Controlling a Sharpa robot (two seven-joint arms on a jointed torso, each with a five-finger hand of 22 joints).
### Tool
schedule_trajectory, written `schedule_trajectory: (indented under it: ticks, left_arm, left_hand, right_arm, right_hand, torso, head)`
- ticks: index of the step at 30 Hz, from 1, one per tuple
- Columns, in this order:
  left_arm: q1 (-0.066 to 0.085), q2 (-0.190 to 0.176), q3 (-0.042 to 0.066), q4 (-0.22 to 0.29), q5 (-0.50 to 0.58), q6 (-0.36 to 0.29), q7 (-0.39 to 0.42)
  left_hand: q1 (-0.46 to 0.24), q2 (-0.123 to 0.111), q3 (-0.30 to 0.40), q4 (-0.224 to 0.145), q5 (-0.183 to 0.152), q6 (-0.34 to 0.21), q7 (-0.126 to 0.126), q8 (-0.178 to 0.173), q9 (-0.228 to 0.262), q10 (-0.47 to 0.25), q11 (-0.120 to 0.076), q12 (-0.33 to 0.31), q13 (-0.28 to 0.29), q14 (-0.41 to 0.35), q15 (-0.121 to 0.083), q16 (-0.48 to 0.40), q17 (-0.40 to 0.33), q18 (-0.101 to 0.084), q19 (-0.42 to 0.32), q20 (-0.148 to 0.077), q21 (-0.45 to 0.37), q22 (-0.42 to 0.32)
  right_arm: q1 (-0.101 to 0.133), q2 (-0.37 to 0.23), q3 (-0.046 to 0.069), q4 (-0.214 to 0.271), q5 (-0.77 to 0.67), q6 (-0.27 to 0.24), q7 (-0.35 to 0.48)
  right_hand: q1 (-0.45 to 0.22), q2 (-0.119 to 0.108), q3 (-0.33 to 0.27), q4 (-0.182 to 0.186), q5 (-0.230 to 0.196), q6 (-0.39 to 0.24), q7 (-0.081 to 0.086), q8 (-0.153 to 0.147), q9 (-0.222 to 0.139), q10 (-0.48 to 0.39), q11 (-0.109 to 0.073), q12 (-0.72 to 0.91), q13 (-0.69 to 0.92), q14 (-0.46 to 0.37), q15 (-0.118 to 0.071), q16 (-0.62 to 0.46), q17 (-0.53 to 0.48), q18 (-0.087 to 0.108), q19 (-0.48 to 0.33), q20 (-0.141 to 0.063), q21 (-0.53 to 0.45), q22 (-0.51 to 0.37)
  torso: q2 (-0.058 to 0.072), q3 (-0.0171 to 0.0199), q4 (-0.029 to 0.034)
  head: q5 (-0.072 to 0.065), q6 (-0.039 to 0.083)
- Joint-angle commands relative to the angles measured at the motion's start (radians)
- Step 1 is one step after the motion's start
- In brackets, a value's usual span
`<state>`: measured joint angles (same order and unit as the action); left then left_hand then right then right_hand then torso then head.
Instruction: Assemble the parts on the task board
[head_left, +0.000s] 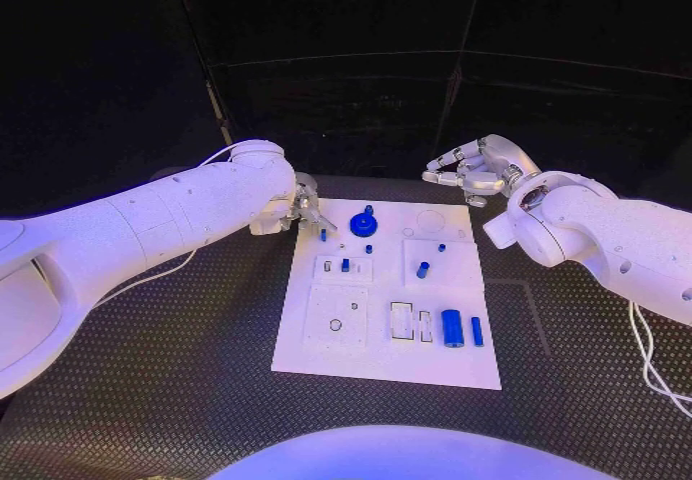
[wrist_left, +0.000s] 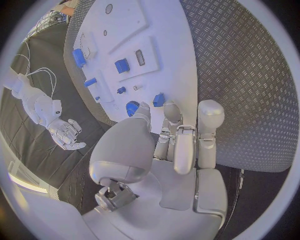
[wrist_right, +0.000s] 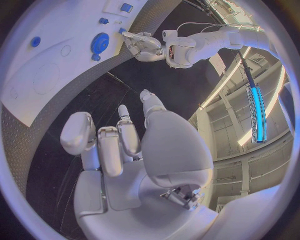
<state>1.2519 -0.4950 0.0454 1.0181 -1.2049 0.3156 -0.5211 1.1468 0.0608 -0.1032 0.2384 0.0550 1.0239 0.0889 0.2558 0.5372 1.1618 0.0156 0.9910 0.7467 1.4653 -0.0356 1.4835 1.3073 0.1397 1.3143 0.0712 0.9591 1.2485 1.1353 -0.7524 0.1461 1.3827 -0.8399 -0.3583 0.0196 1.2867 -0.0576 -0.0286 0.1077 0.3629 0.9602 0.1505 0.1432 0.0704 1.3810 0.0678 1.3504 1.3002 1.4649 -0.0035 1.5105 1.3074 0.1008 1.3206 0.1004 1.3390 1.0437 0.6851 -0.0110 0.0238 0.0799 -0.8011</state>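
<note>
The white task board (head_left: 387, 345) lies in the middle of the table. Blue parts sit on it: a round toothed knob (head_left: 364, 222), a small peg (head_left: 323, 235) near the far left corner, a cylinder (head_left: 453, 327) and a slim bar (head_left: 477, 331). My left hand (head_left: 303, 212) hovers at the far left corner, fingertips pointing down just beside the peg (wrist_left: 159, 99), with nothing held; I cannot tell if they touch it. My right hand (head_left: 476, 165) is raised beyond the far right corner, fingers apart and empty. In the right wrist view the knob (wrist_right: 100, 42) and left hand (wrist_right: 145, 45) appear.
More small blue pieces (head_left: 423, 269) and white blocks with slots (head_left: 402, 319) stand across the board. A raised white square plate with a hole (head_left: 336, 322) sits on the near left. The black ribbed table (head_left: 173, 400) surrounds the board. A cable (head_left: 646, 350) trails on the right.
</note>
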Motion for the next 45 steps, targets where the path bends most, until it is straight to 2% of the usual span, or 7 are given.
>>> schedule_trajectory:
  ticks: [1, 24, 33, 35, 38, 42, 45]
  left_arm:
    - [0.001, 0.002, 0.001, -0.003, -0.006, 0.023, 0.001]
    - [-0.001, 0.012, 0.0, -0.011, 0.019, 0.028, 0.007]
    - [-0.002, 0.012, 0.0, -0.011, 0.044, 0.028, 0.012]
    - [-0.002, 0.012, 0.0, -0.011, 0.047, 0.027, 0.013]
    - [-0.002, 0.011, 0.0, -0.008, 0.049, 0.026, 0.015]
    - [-0.002, 0.007, 0.0, -0.003, 0.054, 0.021, 0.015]
    - [-0.003, 0.001, 0.0, 0.004, 0.058, 0.009, 0.016]
  left_hand:
    - [0.009, 0.002, -0.004, -0.005, -0.004, 0.007, -0.001, 0.005, -0.002, 0.007, 0.0, 0.003, 0.002, 0.062, -0.007, 0.007, 0.159, -0.021, 0.008, -0.002, 0.005, 0.002]
    - [0.106, 0.058, 0.013, -0.051, -0.004, 0.014, -0.008, 0.022, -0.01, 0.011, -0.006, 0.015, 0.007, 0.065, -0.011, 0.016, 0.166, -0.024, 0.012, -0.006, 0.022, 0.022]
    - [0.186, 0.101, 0.057, -0.101, -0.004, 0.005, -0.011, 0.021, -0.018, 0.006, -0.009, 0.007, -0.002, 0.064, -0.014, 0.016, 0.165, -0.023, 0.009, -0.009, 0.021, 0.027]
    - [0.241, 0.119, 0.098, -0.141, -0.004, -0.003, -0.015, 0.019, -0.021, 0.001, -0.013, 0.0, -0.006, 0.064, -0.018, 0.016, 0.165, -0.023, 0.008, -0.011, 0.021, 0.028]
    - [0.301, 0.127, 0.172, -0.201, -0.003, -0.014, -0.01, 0.015, -0.026, -0.005, -0.012, -0.014, -0.015, 0.064, -0.018, 0.017, 0.165, -0.024, 0.007, -0.014, 0.022, 0.032]
    - [0.281, 0.109, 0.251, -0.229, -0.003, -0.014, -0.003, 0.019, -0.028, -0.001, -0.005, -0.024, -0.025, 0.063, -0.012, 0.017, 0.165, -0.024, 0.005, -0.011, 0.022, 0.038]
    - [0.238, 0.081, 0.341, -0.247, -0.003, -0.016, -0.001, 0.029, -0.026, 0.002, -0.007, -0.03, -0.033, 0.063, -0.01, 0.016, 0.163, -0.024, 0.003, -0.008, 0.021, 0.043]
  right_arm:
    - [0.002, 0.001, 0.001, 0.002, -0.002, 0.006, 0.006]
    - [0.002, 0.002, 0.001, 0.003, -0.002, 0.006, 0.006]
    - [0.002, 0.002, 0.001, 0.003, -0.002, 0.005, 0.006]
    - [0.002, 0.001, 0.001, 0.002, -0.002, 0.005, 0.006]
    - [0.002, 0.002, 0.001, 0.002, -0.002, 0.006, 0.006]
    - [0.002, 0.002, 0.001, 0.001, -0.002, 0.006, 0.006]
    - [0.002, 0.002, 0.001, 0.001, -0.002, 0.006, 0.007]
  right_hand:
    - [-0.004, 0.003, -0.004, 0.0, 0.004, -0.008, -0.002, 0.005, -0.002, -0.004, -0.004, 0.001, 0.0, 0.075, -0.008, -0.004, 0.119, -0.001, 0.002, -0.006, -0.007, -0.001]
    - [-0.003, 0.004, -0.004, 0.0, 0.004, -0.008, -0.002, 0.005, -0.001, -0.004, -0.004, 0.001, 0.0, 0.075, -0.008, -0.004, 0.12, -0.001, 0.002, -0.006, -0.007, 0.0]
    - [-0.003, 0.004, -0.004, 0.0, 0.005, -0.008, -0.002, 0.005, -0.001, -0.004, -0.004, 0.001, 0.0, 0.075, -0.008, -0.005, 0.119, -0.001, 0.002, -0.006, -0.007, -0.001]
    - [-0.003, 0.005, -0.004, 0.0, 0.005, -0.008, -0.002, 0.006, -0.001, -0.004, -0.004, 0.001, -0.001, 0.075, -0.008, -0.005, 0.119, -0.001, 0.002, -0.006, -0.007, -0.001]
    - [-0.003, 0.005, -0.004, 0.0, 0.006, -0.008, -0.002, 0.006, -0.001, -0.005, -0.004, 0.0, -0.001, 0.075, -0.008, -0.004, 0.119, -0.001, 0.002, -0.006, -0.007, -0.002]
    - [-0.003, 0.005, -0.004, 0.0, 0.006, -0.008, -0.002, 0.006, -0.001, -0.005, -0.004, 0.0, -0.001, 0.075, -0.008, -0.004, 0.119, -0.001, 0.002, -0.006, -0.007, -0.002]
    - [-0.003, 0.005, -0.004, 0.0, 0.006, -0.008, -0.002, 0.006, -0.001, -0.005, -0.004, 0.0, -0.001, 0.075, -0.008, -0.004, 0.119, -0.001, 0.002, -0.006, -0.007, -0.002]
  torso:
    - [0.001, -0.0004, 0.0002]
    - [0.0, -0.0004, 0.0008]
    - [0.0, -0.0003, 0.0009]
    - [0.0, -0.0005, 0.0008]
    - [0.0, -0.0008, 0.001]
    - [0.0, -0.0006, 0.0014]
    - [0.0, -0.0005, 0.0017]
  head:
    - [0.0, -0.001]
    - [0.001, -0.009]
    - [0.001, -0.012]
    - [0.001, -0.013]
    - [0.001, -0.014]
    - [0.001, -0.014]
    - [0.001, -0.014]
